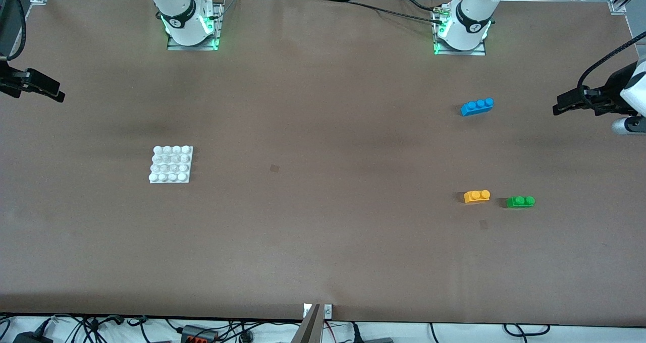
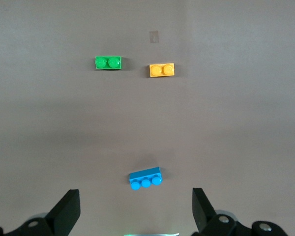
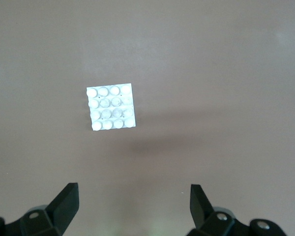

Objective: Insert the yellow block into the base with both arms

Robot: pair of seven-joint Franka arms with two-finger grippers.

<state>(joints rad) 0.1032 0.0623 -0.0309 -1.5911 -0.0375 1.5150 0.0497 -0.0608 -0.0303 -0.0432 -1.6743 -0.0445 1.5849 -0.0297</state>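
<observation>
Both grippers hang high over the brown table with fingers spread wide and nothing between them: the left gripper is up over the left arm's end of the table, looking down on the blue three-stud brick, and the right gripper is up over the right arm's end, looking down on the base. On the table the yellow block lies studs up just beside the green two-stud brick, the two apart, with the blue brick farther from the front camera than both. That white studded base lies flat, well apart from all three bricks.
</observation>
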